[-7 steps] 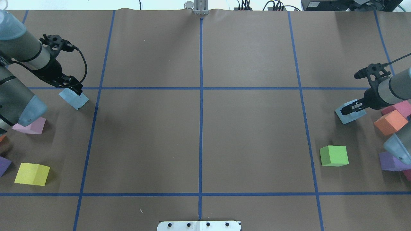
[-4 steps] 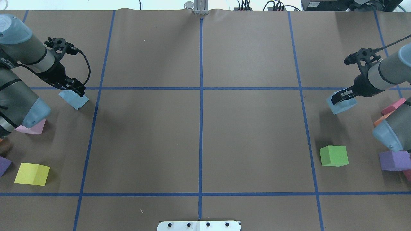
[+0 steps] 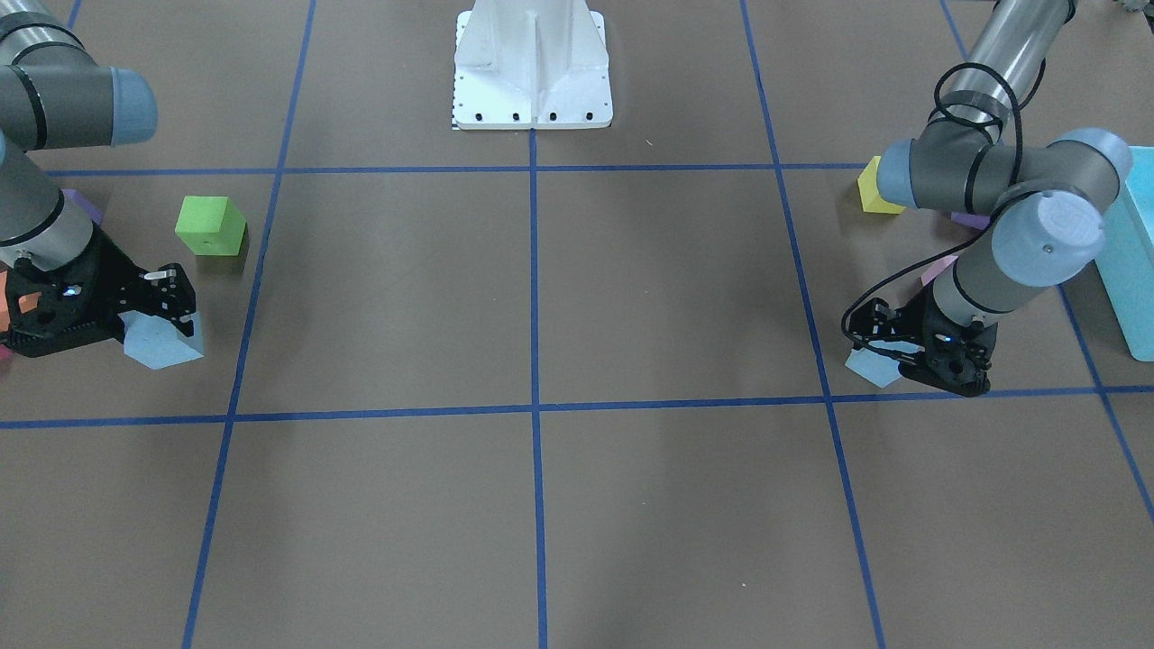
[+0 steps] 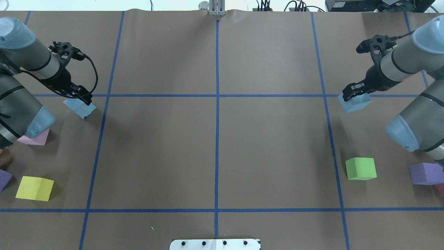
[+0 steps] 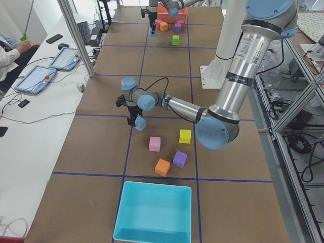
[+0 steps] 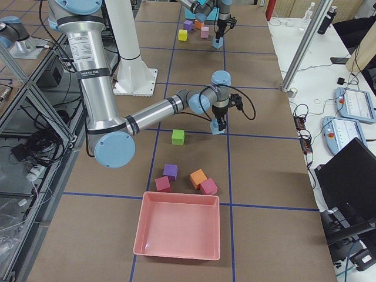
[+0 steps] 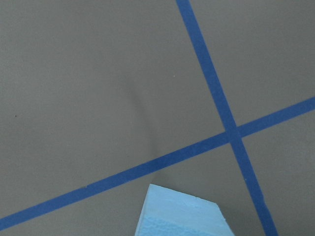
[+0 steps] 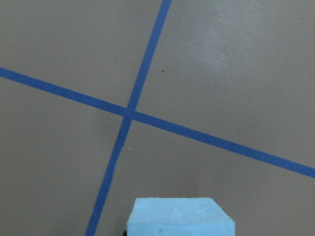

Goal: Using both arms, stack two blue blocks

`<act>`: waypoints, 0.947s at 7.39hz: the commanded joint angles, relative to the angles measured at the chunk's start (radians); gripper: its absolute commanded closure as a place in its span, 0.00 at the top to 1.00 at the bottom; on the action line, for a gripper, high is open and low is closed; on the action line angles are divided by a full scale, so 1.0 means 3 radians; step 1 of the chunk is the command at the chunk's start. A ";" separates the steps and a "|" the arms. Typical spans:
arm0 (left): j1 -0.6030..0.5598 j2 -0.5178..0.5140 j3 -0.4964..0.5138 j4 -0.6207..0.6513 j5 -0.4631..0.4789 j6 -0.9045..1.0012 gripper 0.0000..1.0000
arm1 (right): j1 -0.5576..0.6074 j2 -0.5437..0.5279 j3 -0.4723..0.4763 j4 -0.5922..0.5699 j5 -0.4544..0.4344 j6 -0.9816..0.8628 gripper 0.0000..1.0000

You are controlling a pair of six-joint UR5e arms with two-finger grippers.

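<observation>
Brown paper, ruled into big squares by blue tape (image 4: 217,95), covers the table (image 4: 270,149) I am working over. On my overhead feed the left gripper (image 4: 80,96) is open above a pale sky-blue foam cube (image 4: 82,108), which sits low at the table just below the horizontal tape line, tilted on a corner. The left wrist camera shows only that cube's top edge (image 7: 182,216) near a tape crossing.

The right gripper (image 4: 351,91) grasps the second pale sky-blue foam cube (image 4: 356,102), carried right at the same tape line, just right of the vertical stripe, with its shadow falling on the paper beneath. From the front camera this cube (image 3: 160,343) hangs under the black fingers (image 3: 160,293); the right wrist feed shows its upper face (image 8: 179,219) above a crossing of tape.

Other foam cubes lie about: a lime-green cube (image 4: 361,168) well below the right gripper, a purple cube (image 4: 425,173) at the right edge, a yellow cube (image 4: 34,188) and a pink cube (image 4: 34,137) on the left side. The side cameras add an orange cube (image 5: 162,167), a turquoise plastic bin (image 5: 153,213) at the left end and a salmon-pink plastic bin (image 6: 178,225) at the right end. A white pedestal base plate (image 3: 533,68) stands between the arms.

As for writing, there is a printed strip on the near arm's tube (image 5: 250,48) in the left side view, too small for me to read.
</observation>
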 commanded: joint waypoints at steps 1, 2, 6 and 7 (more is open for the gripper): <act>0.0034 0.0002 -0.0008 -0.0005 -0.0001 -0.0005 0.99 | -0.0269 0.0344 -0.0020 -0.0093 -0.0043 0.0586 0.64; 0.0090 0.0002 0.0002 -0.0005 -0.0001 -0.0005 0.99 | -0.0332 0.0422 -0.0035 -0.0093 -0.0043 0.0695 0.64; 0.0116 0.0002 0.0002 -0.0005 -0.0001 -0.0010 0.61 | -0.0582 0.1014 -0.0208 -0.0400 -0.0268 0.1154 0.64; 0.0116 0.0002 0.0002 0.0005 -0.0001 -0.0010 0.52 | -0.0689 0.1198 -0.0330 -0.0395 -0.0430 0.1404 0.64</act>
